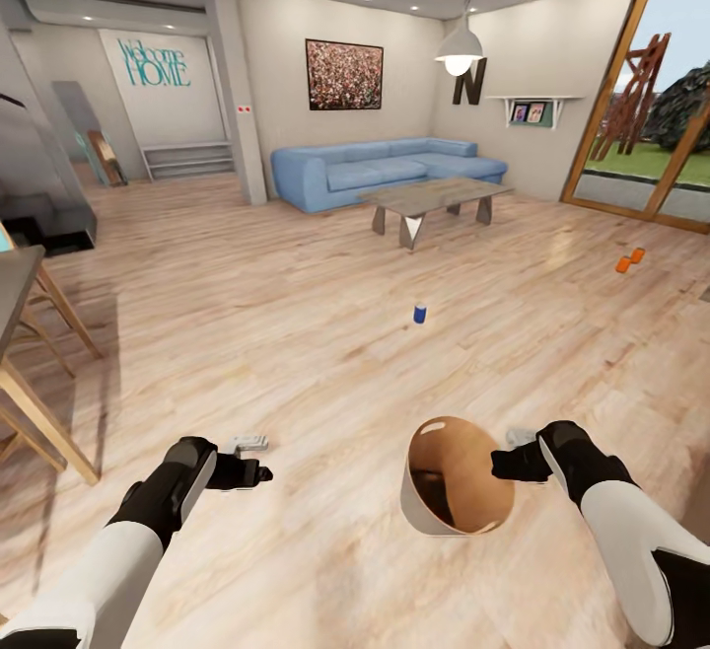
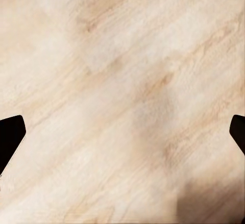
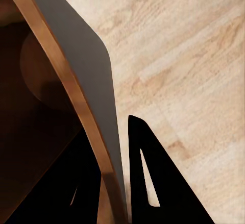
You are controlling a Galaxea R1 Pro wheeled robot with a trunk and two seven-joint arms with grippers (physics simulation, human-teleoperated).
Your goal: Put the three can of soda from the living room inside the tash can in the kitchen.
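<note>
The trash can [image 1: 457, 479] is held tilted, its open mouth turned up toward the head camera, its rim pinched between the right fingers [image 3: 148, 183]. The left fingers [image 2: 11, 134] are spread over bare wood floor [image 1: 296, 333]. Beyond the fingers, a blue can [image 1: 420, 313] stands upright; two orange cans [image 1: 630, 260] are seen farther right, near the glazed doors [image 1: 651, 107].

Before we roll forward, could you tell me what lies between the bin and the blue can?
Only bare wood floor separates the bin from the blue can, per the head view.
</note>
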